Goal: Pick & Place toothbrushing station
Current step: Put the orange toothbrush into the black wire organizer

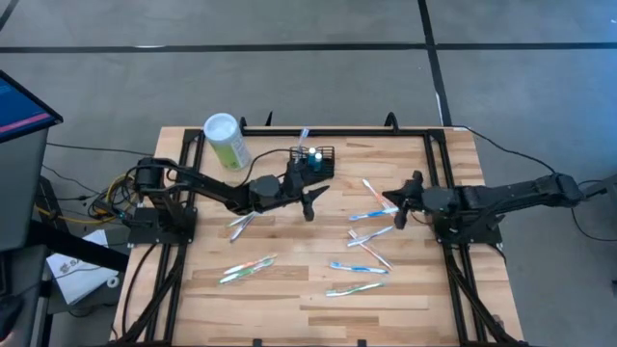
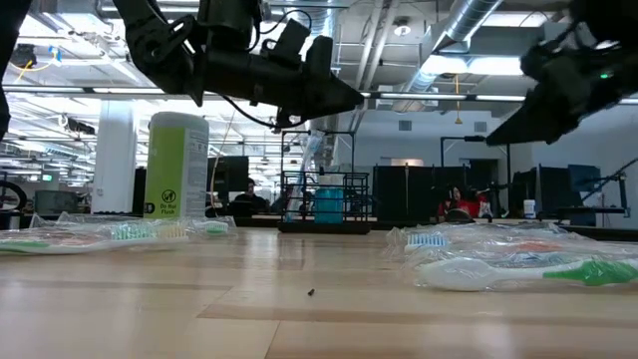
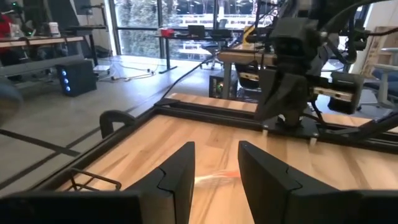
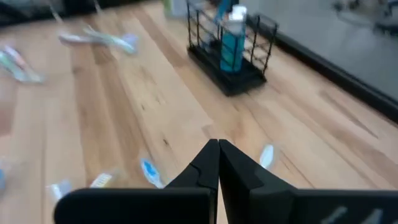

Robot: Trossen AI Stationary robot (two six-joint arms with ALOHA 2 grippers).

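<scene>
- The left gripper point(image 1: 310, 202) hangs above the middle of the table, just on the near side of the toothbrushing station point(image 1: 314, 160); its two dark fingers point(image 3: 176, 177) stand partly apart with bare wood showing in the gap, and nothing is held between them.
- The right gripper point(image 1: 394, 208) hovers over the right half of the table, its fingers point(image 4: 208, 163) pressed together with nothing between them.
- The toothbrushing station, a small black wire basket, stands upright near the far edge of the table, a little left of the centre; a blue bottle with a white top point(image 4: 232, 38) stands inside it, and what looks like a toothbrush leans out of the top, though that is hard to make out.
- A pale-green cylinder with a white lid point(image 1: 227, 141) stands to the left of the basket, apart from it.
- Wrapped toothbrushes point(image 1: 371, 236) lie scattered on the wood below and near the right gripper; more lie at the near left point(image 1: 248, 269) and under the left arm.
- The wooden table point(image 1: 289, 299) has a black frame along its edges.
</scene>
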